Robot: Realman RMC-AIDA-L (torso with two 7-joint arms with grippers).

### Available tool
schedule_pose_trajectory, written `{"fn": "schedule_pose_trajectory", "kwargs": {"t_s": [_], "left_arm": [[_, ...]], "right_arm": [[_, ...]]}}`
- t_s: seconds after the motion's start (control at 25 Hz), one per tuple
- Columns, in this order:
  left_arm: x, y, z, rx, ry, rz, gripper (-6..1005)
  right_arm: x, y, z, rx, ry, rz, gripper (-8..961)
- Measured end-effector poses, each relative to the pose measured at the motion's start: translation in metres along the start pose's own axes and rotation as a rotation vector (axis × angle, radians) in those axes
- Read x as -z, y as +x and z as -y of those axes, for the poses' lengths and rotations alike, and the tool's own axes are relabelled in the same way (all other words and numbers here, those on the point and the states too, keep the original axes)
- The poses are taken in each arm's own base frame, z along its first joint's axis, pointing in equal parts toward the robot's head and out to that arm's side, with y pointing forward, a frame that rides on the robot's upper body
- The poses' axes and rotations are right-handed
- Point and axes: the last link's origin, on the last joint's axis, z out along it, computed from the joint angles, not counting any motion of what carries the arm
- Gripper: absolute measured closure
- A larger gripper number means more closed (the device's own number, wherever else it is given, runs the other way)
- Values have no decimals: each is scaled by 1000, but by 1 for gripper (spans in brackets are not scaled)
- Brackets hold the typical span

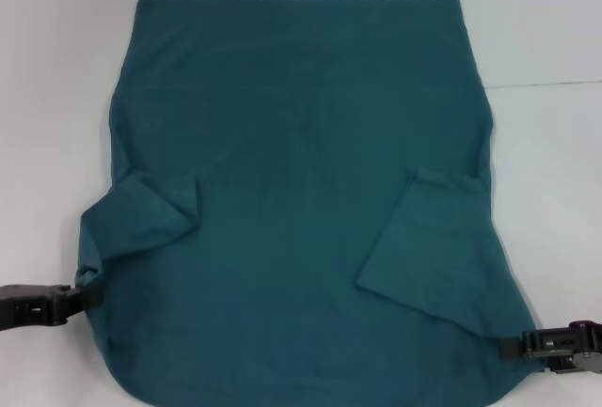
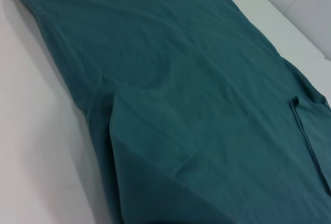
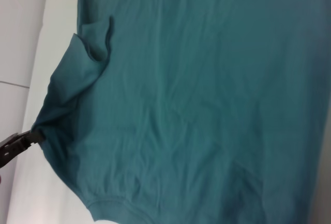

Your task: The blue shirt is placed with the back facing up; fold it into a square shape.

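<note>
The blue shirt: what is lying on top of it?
Only its own two sleeves, folded inward over the blue shirt: one near the left gripper, one near the right gripper. Nothing else rests there. The table beneath is covered.

Blue shirt [image 1: 301, 144]: soft matt knit cloth, faintly creased. Table [image 1: 56, 50]: smooth pale surface, slight sheen.

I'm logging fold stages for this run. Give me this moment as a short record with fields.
garment: blue shirt spread flat on the white table
sleeves: both folded inward onto the body
left gripper: at the shirt's near left edge, fabric bunched at its tip
right gripper: at the shirt's near right edge
square fold: not yet done
</note>
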Motion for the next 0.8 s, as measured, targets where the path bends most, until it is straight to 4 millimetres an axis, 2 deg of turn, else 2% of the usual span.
{"fn": "schedule_pose_trajectory", "kwargs": {"t_s": [0.28,0.72,0.8], "left_arm": [[-1,1,0,-3,-1,0,928],[-1,2,-1,-4,-1,1,907],[0,1,0,-1,0,2,903]], "right_arm": [[-1,2,1,-3,4,-1,298],[3,6,7,-20,15,22,540],[5,7,10,-24,23,35,637]]}}
